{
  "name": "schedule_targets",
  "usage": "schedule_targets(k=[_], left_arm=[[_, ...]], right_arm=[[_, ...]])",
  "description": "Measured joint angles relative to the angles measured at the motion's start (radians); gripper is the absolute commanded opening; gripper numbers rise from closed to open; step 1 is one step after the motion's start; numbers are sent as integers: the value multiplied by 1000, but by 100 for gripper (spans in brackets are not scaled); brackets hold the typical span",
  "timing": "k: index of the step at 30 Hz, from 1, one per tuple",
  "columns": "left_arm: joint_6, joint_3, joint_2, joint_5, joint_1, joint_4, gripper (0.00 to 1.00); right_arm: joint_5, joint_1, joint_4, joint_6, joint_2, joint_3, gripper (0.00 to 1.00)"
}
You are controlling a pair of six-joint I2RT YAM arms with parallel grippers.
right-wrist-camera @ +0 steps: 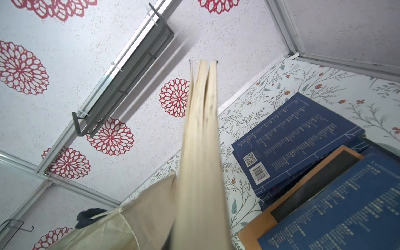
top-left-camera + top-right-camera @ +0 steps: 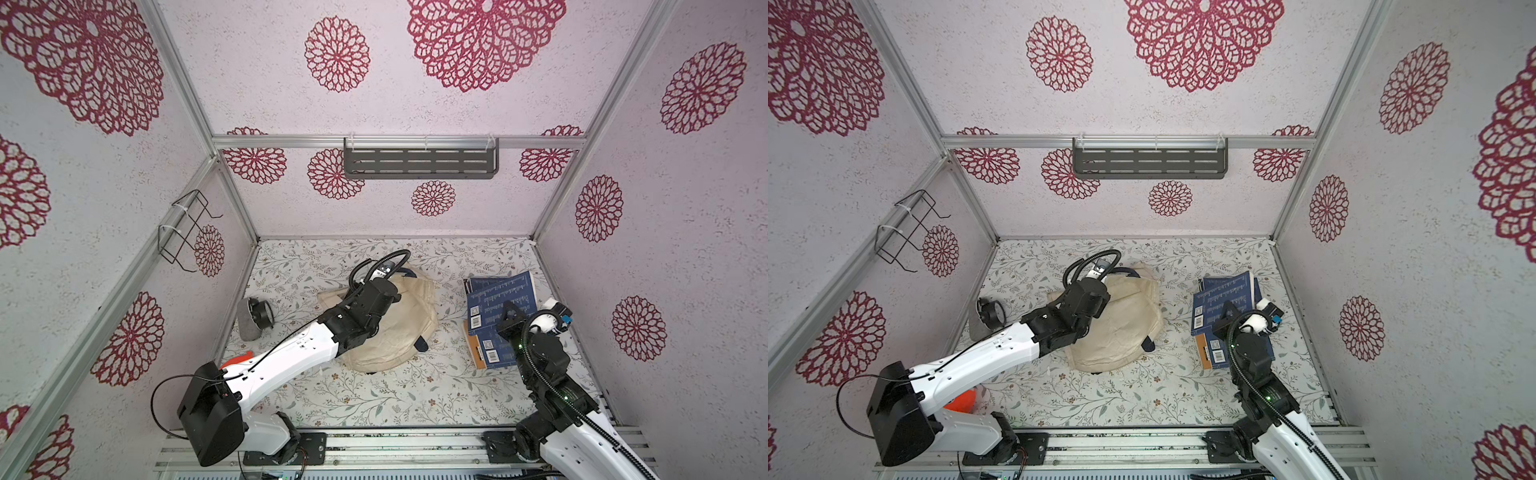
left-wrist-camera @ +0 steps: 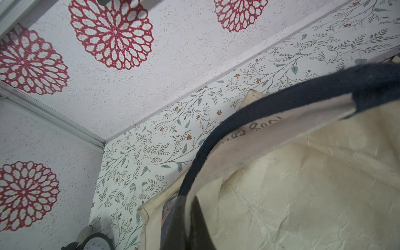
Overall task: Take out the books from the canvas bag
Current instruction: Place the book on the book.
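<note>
The canvas bag (image 2: 399, 328) (image 2: 1121, 328) sits in the middle of the bench (image 2: 374, 399). It is cream and wrinkly. It looks flat and floppy in both top views.

The left tool (image 3: 186, 216) (image 2: 390, 272) is at the bag's 12 o'clock edge. It is clenched on the navy strap (image 3: 270, 104). In the left wrist view the strap bends in a big curve, and one end goes down between the dark fingers (image 3: 198, 218). Some curly writing shows on the cloth just beside the strap.

The right tool (image 2: 510, 311) (image 2: 1227, 311) is at 3 o'clock from the bag, over the pile of books (image 1: 292, 138). It is grasping one thin book (image 1: 201, 151). It stands up on edge in the right wrist view, with its cream pages facing the camera.

The pile lies on the bench, apart from the bag. The dark-blue book on top of the pile lies back side up, with white print and a barcode. An orange-covered book (image 2: 471, 353) (image 2: 1202, 353) pokes out at the pile's 6 o'clock end. Another dark-blue book (image 1: 335, 205) lies on top of it.

A small clock (image 2: 262, 311) (image 3: 95, 243) stands at 9 o'clock from the bag, near the left wall. A grey shelf (image 2: 419, 162) hangs on the back wall at 12 o'clock. A black wire rack (image 2: 187, 228) hangs on the left wall.
</note>
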Motion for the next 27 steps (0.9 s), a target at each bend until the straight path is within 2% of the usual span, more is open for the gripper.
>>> schedule_targets(k=[7,16,27], left_arm=[[-4,0,1,5,0,-10,0],[-5,0,1,9,0,-11,0],[-4,0,1,21,0,-10,0]], right_arm=[[-105,-137,24,42,108,63,0],[-426,-431,169,181,343,67,0],[-553,-578,356,249,534,62,0]])
